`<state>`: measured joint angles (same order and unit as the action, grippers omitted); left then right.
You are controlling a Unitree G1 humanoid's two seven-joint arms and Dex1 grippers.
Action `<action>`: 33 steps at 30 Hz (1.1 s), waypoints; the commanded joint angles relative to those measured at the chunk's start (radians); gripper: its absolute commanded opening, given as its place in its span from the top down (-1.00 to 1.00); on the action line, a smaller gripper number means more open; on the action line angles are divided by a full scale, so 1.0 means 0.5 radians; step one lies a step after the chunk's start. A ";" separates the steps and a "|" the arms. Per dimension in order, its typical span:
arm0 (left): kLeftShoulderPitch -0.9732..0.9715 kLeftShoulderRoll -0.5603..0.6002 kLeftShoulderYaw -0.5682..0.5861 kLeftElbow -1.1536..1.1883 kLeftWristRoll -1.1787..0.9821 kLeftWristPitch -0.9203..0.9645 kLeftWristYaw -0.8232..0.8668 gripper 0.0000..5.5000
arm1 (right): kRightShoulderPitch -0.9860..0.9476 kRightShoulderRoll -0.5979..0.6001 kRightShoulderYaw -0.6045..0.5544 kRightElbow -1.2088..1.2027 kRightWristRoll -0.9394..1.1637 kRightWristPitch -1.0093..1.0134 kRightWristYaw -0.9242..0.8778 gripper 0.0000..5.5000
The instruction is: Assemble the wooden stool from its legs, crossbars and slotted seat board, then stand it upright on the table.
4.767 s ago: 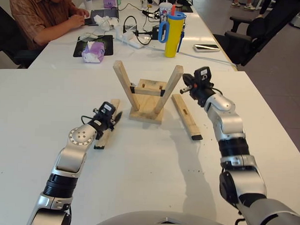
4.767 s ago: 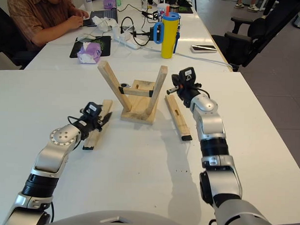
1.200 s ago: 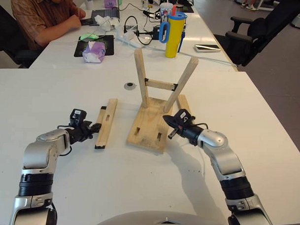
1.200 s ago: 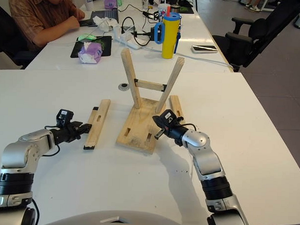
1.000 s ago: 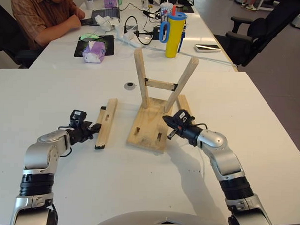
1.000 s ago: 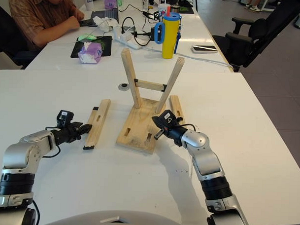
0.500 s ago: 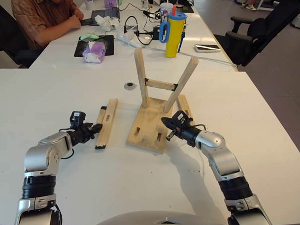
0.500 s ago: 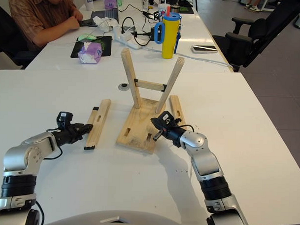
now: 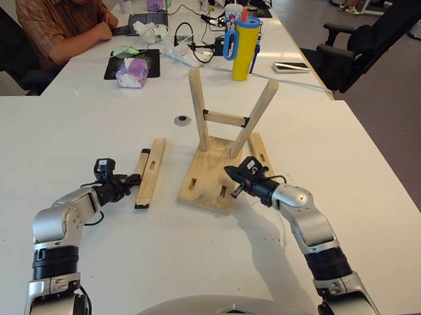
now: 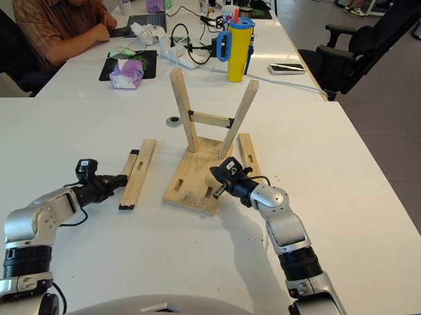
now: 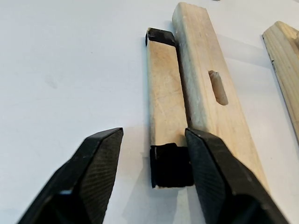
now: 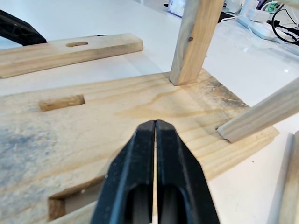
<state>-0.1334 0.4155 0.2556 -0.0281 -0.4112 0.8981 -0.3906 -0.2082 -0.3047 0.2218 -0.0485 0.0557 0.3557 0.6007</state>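
While left tool [image 11: 153, 135] gapes at crossbar [image 11: 163, 93] end, right tool [image 12: 155, 123], closed empty, overhangs seat board [image 12: 93, 135] edge.

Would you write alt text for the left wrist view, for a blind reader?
The open left gripper straddles the black-capped end of a short crossbar, which lies beside a longer stool leg on the white table.

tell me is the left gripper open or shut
Open. The left gripper has its fingers spread wide apart, flanking one black-capped end of the short crossbar.
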 commanded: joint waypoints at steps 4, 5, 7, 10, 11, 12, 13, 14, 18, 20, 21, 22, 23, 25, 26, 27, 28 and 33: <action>0.029 0.019 -0.038 -0.008 0.016 0.019 0.000 0.09 | -0.019 -0.004 0.016 0.019 -0.015 0.008 -0.011 1.00; 0.028 0.023 -0.047 0.009 0.028 0.013 0.002 0.09 | -0.021 -0.003 0.020 0.017 -0.019 0.008 -0.012 1.00; 0.029 0.027 -0.079 0.044 0.058 -0.008 0.008 0.09 | -0.030 -0.001 0.027 0.016 -0.023 0.009 -0.013 1.00; 0.023 0.013 -0.147 0.055 0.094 -0.041 0.008 0.09 | -0.047 0.004 0.032 0.029 -0.034 0.000 -0.021 1.00; 0.021 0.005 -0.160 0.054 0.100 -0.049 0.012 0.09 | -0.050 0.008 0.030 0.032 -0.033 -0.001 -0.024 1.00; 0.018 0.003 -0.184 0.059 0.120 -0.064 0.019 0.09 | -0.053 0.010 0.026 0.032 -0.031 -0.002 -0.027 1.00; 0.013 -0.008 -0.195 0.072 0.127 -0.073 0.026 0.09 | -0.056 0.015 0.021 0.032 -0.028 0.000 -0.033 1.00; 0.011 -0.014 -0.210 0.090 0.141 -0.086 0.032 0.09 | -0.061 0.027 0.006 0.029 -0.014 0.011 -0.041 1.00; -0.004 -0.034 -0.235 0.177 0.175 -0.144 0.049 0.09 | -0.084 0.066 -0.013 0.011 -0.011 0.026 -0.105 1.00; -0.008 -0.031 -0.240 0.223 0.197 -0.181 0.059 0.17 | -0.091 0.086 -0.019 0.003 -0.003 0.049 -0.126 1.00; -0.014 -0.026 -0.248 0.254 0.211 -0.203 0.058 0.19 | -0.097 0.089 -0.017 -0.001 -0.016 0.061 -0.144 1.00; -0.017 -0.015 -0.269 0.287 0.232 -0.236 0.046 0.25 | -0.103 0.090 -0.009 -0.004 -0.032 0.073 -0.159 1.00; -0.017 -0.002 -0.303 0.330 0.267 -0.290 0.031 0.30 | -0.110 0.091 0.001 -0.009 -0.041 0.084 -0.162 1.00; -0.003 0.026 -0.357 0.430 0.332 -0.394 0.003 0.42 | -0.115 0.094 0.021 -0.026 -0.039 0.122 -0.159 1.00; 0.009 0.046 -0.386 0.477 0.374 -0.453 -0.002 0.47 | -0.119 0.097 0.030 -0.034 -0.044 0.144 -0.167 1.00; 0.027 0.076 -0.433 0.504 0.432 -0.520 -0.012 0.52 | -0.127 0.099 0.037 -0.039 -0.061 0.172 -0.189 1.00; 0.038 0.096 -0.468 0.527 0.473 -0.574 -0.020 0.52 | -0.131 0.102 0.039 -0.044 -0.064 0.199 -0.202 1.00; -0.024 0.138 -0.468 0.591 0.605 -0.944 0.038 0.52 | -0.140 0.176 -0.052 -0.044 0.075 0.112 -0.173 1.00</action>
<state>-0.1792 0.4748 0.0311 0.2080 -0.1588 0.4557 -0.3973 -0.2575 -0.2416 0.2286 -0.0625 0.0485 0.4391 0.5016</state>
